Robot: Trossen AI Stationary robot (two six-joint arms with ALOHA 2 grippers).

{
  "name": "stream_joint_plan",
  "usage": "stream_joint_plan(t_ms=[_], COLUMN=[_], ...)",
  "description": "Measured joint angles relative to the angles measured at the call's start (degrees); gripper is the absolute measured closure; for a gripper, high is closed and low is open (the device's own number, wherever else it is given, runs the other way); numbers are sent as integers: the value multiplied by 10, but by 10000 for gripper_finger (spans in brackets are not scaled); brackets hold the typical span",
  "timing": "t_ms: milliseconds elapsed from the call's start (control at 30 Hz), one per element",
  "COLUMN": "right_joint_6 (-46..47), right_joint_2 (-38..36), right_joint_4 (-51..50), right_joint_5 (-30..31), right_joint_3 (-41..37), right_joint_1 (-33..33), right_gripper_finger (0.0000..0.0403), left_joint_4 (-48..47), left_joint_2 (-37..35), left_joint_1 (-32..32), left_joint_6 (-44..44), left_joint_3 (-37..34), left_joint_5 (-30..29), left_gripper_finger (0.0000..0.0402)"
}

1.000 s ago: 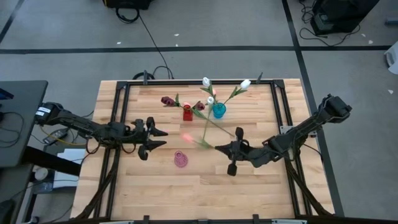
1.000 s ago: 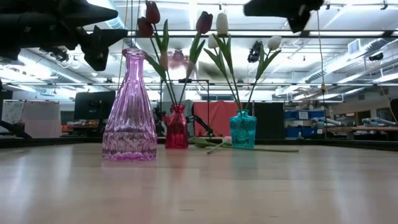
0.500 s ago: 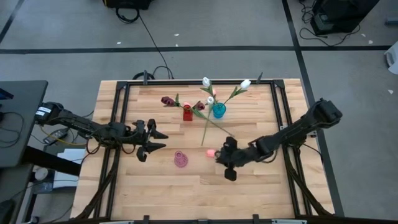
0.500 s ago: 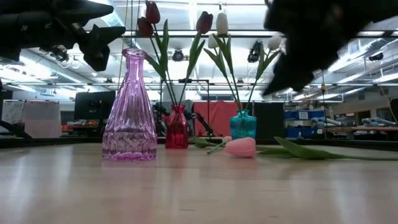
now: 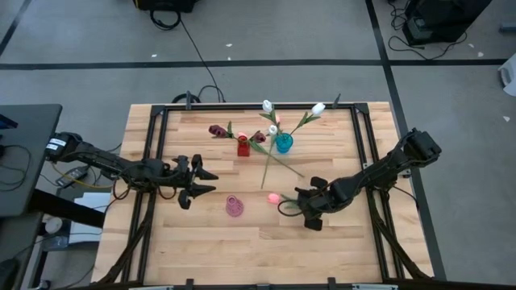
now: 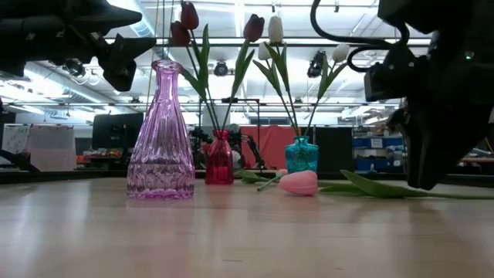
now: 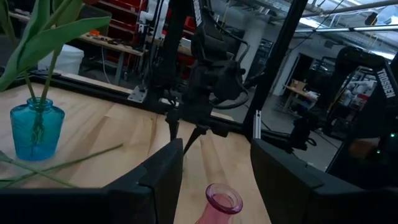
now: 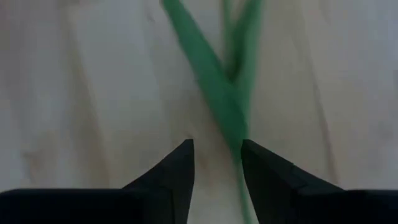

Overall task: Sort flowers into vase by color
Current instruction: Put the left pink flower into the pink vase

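Right pincer [image 5: 308, 208] sits low over the counter [image 5: 339, 242], just right of the pink tulip [image 5: 273, 196], which lies flat to the right of the pink vase [image 5: 234, 206]. Its fingers [image 8: 177, 168] stand narrowly apart with the green stem and leaves [image 8: 227, 93] running between them, nothing clamped.

Step in hand looks like a re-grab of that fallen tulip. Best taken on the stem below the leaves, not on a leaf blade, then lifted stem end down into the narrow vase mouth.

Left pincer [image 5: 196, 181] hovers left of the pink vase, fingers part open, empty.

Vases are ribbed coloured glass; the pink one is tall and slim-necked, and the red vase [image 5: 243, 147] and teal vase [image 5: 284, 143] behind it are squat. Maroon tulips [image 6: 189, 15] stand in the red, white tulips [image 6: 275, 29] in the teal. Stems thin and springy, likely to flex; bud smooth and rounded.
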Motion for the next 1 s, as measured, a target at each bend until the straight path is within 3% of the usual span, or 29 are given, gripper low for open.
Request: stream_joint_plan(t_ms=[133,300,733,1000], right_joint_6=[-2,-12,-12,-22], right_joint_2=[-1,-1,29,20], right_joint_4=[-20,-32,-82,-135], right_joint_5=[9,-39,-39,25], right_joint_3=[0,0,19,54], right_joint_1=[0,-2,-5,2], right_gripper_finger=[262,280,376,350], left_joint_4=[0,-12,-20,-20], left_joint_2=[2,2,2,2], left_joint_1=[0,0,0,0], left_joint_6=[1,0,0,0], left_joint_3=[0,0,0,0], left_joint_5=[-1,6,34,36], left_gripper_finger=[208,208,208,208])
